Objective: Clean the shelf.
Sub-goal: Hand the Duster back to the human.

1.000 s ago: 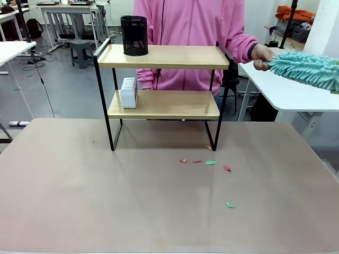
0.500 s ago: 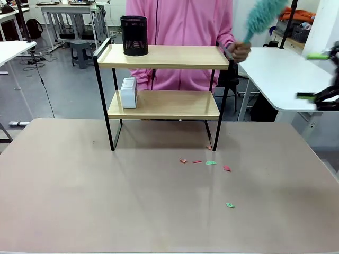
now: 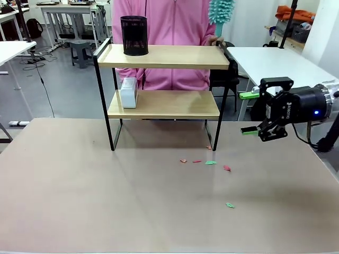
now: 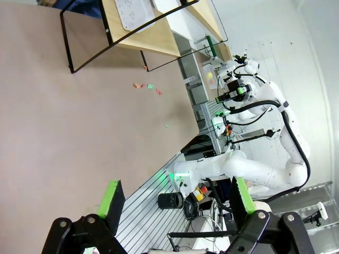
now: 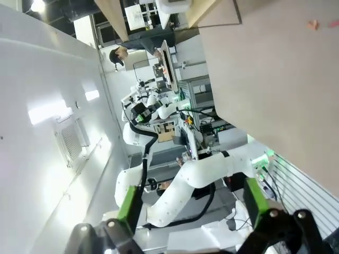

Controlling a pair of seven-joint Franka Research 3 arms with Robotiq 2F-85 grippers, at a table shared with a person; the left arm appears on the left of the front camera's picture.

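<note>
You see the shelf (image 3: 163,92) standing at the far side of the brown table (image 3: 106,201), with a black mesh cup (image 3: 134,35) on its upper board and a small white box (image 3: 128,92) on the lower one. The person's hand (image 3: 214,41) holds a teal duster (image 3: 221,10) upright just above the right end of the top board, probably to sweep it. Your right gripper (image 3: 248,112) hangs beside the shelf with its fingers apart and nothing between them (it faces sideways, toward the shelf). The left gripper (image 4: 175,194) is also spread wide and empty. Small paper scraps (image 3: 211,163) lie on the table before the shelf, likely brushed down.
</note>
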